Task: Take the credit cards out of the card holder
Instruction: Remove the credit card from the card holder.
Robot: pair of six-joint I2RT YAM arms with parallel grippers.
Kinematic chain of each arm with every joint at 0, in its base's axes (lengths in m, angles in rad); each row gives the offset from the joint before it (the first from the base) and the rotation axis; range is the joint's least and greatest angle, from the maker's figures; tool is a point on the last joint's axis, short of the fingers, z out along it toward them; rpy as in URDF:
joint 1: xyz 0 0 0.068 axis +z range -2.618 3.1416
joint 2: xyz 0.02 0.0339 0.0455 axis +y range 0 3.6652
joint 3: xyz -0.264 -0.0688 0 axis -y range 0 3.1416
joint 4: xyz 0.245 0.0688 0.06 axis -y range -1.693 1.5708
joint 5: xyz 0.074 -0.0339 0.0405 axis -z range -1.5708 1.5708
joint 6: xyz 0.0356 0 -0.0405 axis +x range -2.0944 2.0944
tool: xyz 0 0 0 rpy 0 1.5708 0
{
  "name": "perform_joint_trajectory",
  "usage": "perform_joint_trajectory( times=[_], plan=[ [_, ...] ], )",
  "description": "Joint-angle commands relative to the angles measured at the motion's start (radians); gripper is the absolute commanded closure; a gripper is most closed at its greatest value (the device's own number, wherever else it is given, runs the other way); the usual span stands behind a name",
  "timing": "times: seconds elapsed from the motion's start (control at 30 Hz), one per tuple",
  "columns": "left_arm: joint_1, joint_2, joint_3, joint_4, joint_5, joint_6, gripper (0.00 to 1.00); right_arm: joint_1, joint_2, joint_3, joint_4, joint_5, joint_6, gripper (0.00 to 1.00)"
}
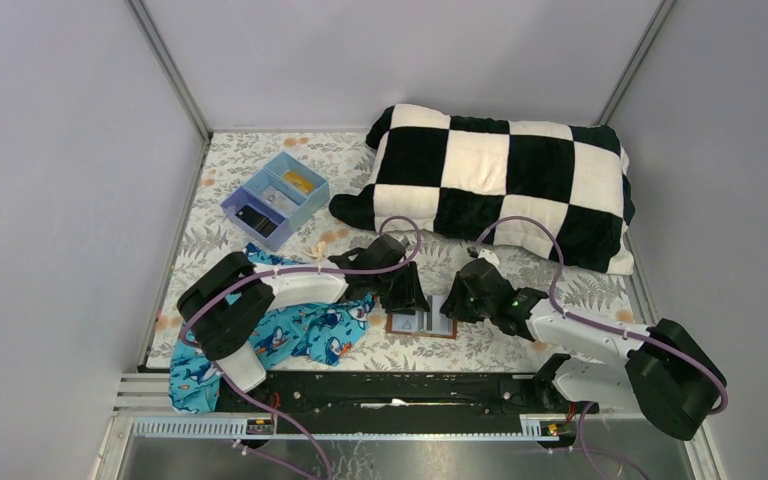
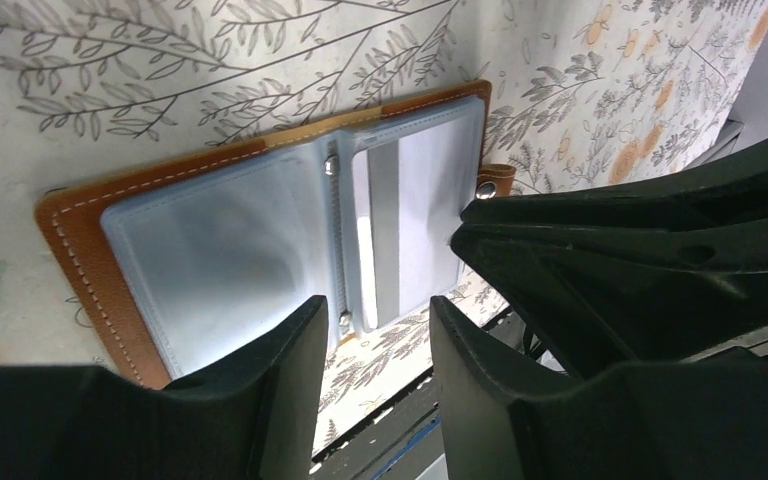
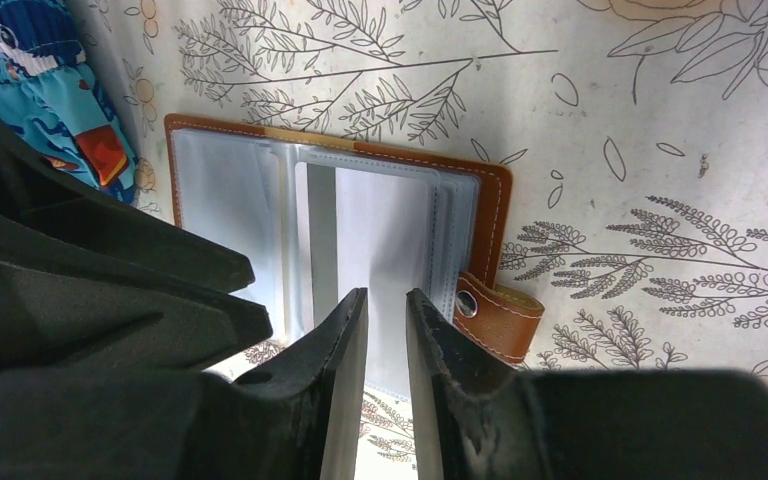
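Top external view: wallet [image 1: 421, 323] is lying open and flat on the floral cloth [image 1: 350, 150], near the arm bases, between the two grippers.
Left gripper [image 2: 375, 310]: is hovering over the wallet's near edge by the spine, jaws moderately apart and gripping nothing.
Right gripper [image 3: 387, 295]: is hanging over the snap-side page, jaws only narrowly parted, with nothing seen between them.
Cards: a pale grey strip [image 2: 385, 230] is showing inside a sleeve beside the spine and is likely a card. None is lying outside the wallet.
Done: the opening step is looking complete.
Left: pulling every card out is apparently waiting to be started.
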Motion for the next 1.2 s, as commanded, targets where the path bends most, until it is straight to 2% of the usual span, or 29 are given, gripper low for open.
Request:
perform_joint_trajectory(
  times=[0.0,0.4,0.67,1.17],
  plan=[
    [0.01,0.004,-0.022,0.044,0.013,-0.011,0.54,0.005,0.023,0.006,0.026,-0.002,-0.002,0.72],
    [0.028,0.014,-0.054,0.097,0.057,-0.019,0.55,0.005,0.045,0.005,0.026,0.005,0.004,0.72],
    [0.03,0.001,-0.065,0.14,0.087,-0.013,0.56,0.005,-0.051,-0.009,-0.018,0.052,0.008,0.72],
    [0.032,0.01,-0.072,0.149,0.089,-0.016,0.56,0.006,0.029,-0.002,0.024,0.003,0.003,0.72]
  ],
)
